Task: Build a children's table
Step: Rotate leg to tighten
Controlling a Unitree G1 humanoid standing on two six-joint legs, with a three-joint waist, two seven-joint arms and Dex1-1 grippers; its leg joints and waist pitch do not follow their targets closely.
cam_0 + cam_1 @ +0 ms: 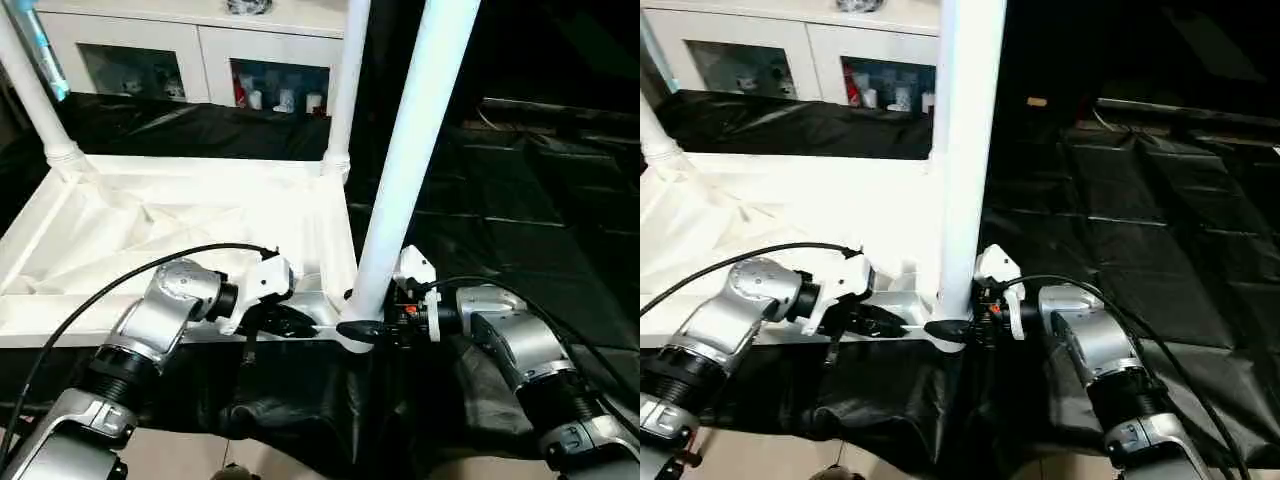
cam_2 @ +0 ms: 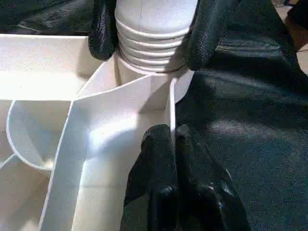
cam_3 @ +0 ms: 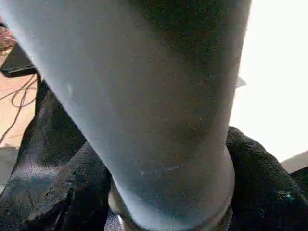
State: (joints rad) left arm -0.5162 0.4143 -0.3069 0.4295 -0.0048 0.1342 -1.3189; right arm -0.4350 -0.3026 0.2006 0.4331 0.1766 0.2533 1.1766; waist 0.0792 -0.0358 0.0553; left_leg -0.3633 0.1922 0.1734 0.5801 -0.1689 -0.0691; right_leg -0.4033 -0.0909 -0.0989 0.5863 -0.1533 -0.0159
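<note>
Nearest the camera: two silver forearms reach in over black sheeting that covers the work surface.

Left gripper: fingers pinched shut on the thin white rim wall of the table top, just beside the near corner socket. In the head view the left gripper sits at the near edge of the top, pointing toward the right one.

Right gripper: its black fingers sit either side of the base of the near leg, at the ribbed collar just above the socket. Left wrist view shows both fingers against the collar; right wrist view shows the leg between the two fingers. Reads as a grip on the near leg.

Children's table: upside down on the sheeting, ribbed underside up, on the robot's left half of the scene. Near leg stands in the near right corner socket, leaning slightly to the right as it goes up, top out of frame. Far right leg upright in its socket. Far left leg seated at the far left corner, leaning left.

Behind the table: white cabinet with glass-fronted compartments, small items inside, too small to identify.
</note>
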